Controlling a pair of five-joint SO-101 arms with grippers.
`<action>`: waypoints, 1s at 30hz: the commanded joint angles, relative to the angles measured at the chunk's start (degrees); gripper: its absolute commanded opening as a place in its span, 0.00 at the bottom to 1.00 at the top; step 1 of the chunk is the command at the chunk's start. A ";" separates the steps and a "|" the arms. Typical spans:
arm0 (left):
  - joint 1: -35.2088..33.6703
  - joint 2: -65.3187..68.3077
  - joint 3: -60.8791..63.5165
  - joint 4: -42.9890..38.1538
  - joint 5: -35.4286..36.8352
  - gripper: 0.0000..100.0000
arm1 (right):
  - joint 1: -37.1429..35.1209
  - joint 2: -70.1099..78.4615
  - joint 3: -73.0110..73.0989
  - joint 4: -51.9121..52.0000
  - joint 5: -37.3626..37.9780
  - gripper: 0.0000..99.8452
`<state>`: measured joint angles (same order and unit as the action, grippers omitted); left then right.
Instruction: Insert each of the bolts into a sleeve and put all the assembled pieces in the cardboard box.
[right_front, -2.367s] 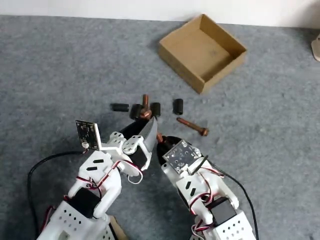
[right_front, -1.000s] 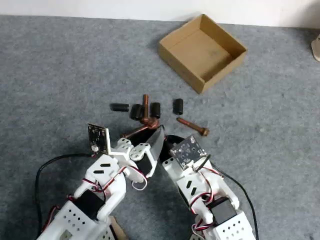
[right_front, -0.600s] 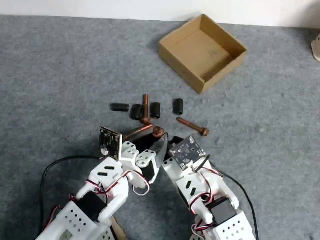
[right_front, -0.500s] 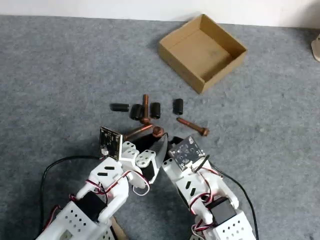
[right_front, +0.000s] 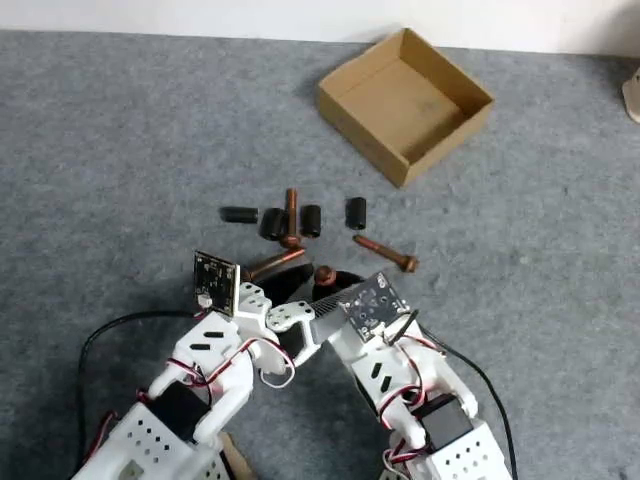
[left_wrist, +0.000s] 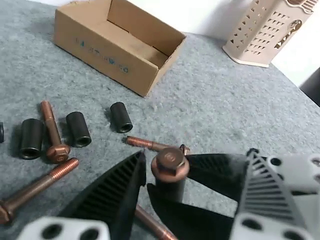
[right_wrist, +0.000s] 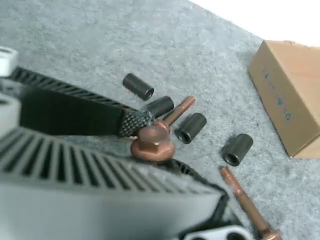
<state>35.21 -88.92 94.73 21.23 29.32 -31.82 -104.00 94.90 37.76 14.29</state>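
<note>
Where the two arms meet over the grey carpet (right_front: 120, 150), a bolt (left_wrist: 170, 162) stands head up in a black sleeve (left_wrist: 170, 189). The right gripper (right_front: 334, 285) looks clamped on that sleeve. The left gripper (left_wrist: 145, 176) sits just beside the bolt head, its fingers opening wide and holding nothing. Four loose sleeves (right_front: 312, 220) and three loose bolts (right_front: 385, 252) lie just beyond, well short of the cardboard box (right_front: 365, 128).

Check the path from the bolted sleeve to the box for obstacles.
One loose sleeve lies on the line from the bolted sleeve to the box; a loose bolt lies just beside it. Both lie flat, so lifting over should clear them.
</note>
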 joint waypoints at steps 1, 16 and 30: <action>1.10 -0.22 -0.84 0.79 0.00 0.32 | -0.40 -1.27 -3.74 -1.98 -0.44 0.00; -10.24 0.31 -3.56 1.05 5.27 0.32 | 7.52 -1.01 -1.89 -0.57 -0.18 0.00; -10.15 0.40 -3.03 1.05 5.27 0.31 | 7.87 -0.84 -1.89 4.53 -0.18 0.00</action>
<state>25.80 -88.04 94.73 22.20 34.24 -24.70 -104.09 94.90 42.24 14.81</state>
